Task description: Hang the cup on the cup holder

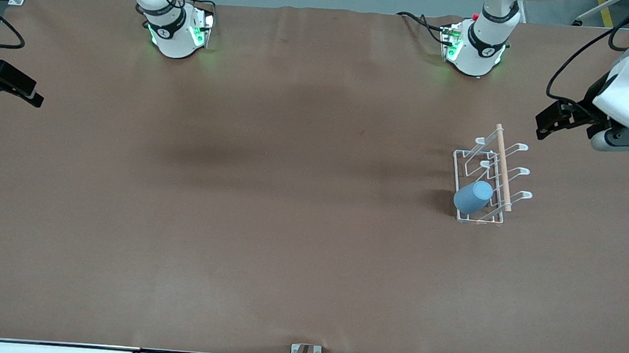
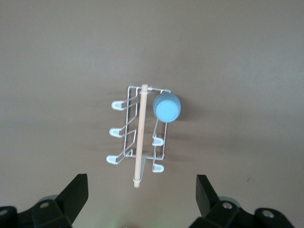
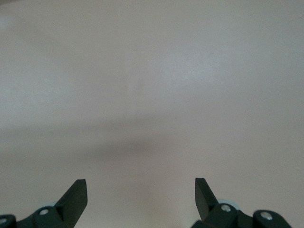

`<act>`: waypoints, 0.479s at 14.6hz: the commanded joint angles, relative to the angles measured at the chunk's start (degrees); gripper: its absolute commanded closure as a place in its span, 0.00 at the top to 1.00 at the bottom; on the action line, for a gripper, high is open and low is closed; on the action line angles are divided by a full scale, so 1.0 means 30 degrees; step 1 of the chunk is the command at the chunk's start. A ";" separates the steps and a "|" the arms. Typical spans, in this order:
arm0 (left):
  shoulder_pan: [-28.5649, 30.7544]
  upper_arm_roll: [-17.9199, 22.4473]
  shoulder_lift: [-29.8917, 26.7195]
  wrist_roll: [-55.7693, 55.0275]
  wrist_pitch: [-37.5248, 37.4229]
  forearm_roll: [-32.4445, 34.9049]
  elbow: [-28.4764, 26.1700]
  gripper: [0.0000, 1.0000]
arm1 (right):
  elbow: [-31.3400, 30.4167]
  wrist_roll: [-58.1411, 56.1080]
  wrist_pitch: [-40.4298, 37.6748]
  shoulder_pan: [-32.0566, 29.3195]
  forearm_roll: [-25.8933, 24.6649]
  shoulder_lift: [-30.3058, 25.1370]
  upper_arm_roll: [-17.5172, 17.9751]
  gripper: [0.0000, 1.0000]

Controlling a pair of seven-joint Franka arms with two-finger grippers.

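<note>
Below my left pincer (image 2: 141, 195), which hangs spread wide and empty in the air, stretches the wide brown table (image 1: 267, 223). On it, toward my left arm's end, stands the white wire cup holder (image 1: 489, 180) with loop-tipped prongs and a light wooden rod (image 2: 139, 137) along its top. Upside down over one prong sits the small light blue tapered plastic cup (image 1: 473, 197), so I judge the hanging done and the tilted prong keeps it there. My right pincer (image 3: 141, 195) waits, released, over bare table at the right arm's end.

White arms (image 1: 488, 33), black cables, green base lights, black tools (image 1: 559, 120).
</note>
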 commanded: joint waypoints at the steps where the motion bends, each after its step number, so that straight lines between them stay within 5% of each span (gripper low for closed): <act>1: 0.0134 0.0020 -0.0970 -0.0304 0.0465 -0.0313 -0.0998 1.00 | -0.0262 -0.0259 -0.0059 -0.0357 0.0304 -0.0286 0.0233 1.00; 7: 0.0222 0.0751 -0.0823 0.3354 -0.0413 -0.0282 -0.0235 1.00 | -0.0262 -0.0230 -0.0059 -0.0386 0.0304 -0.0286 0.0233 1.00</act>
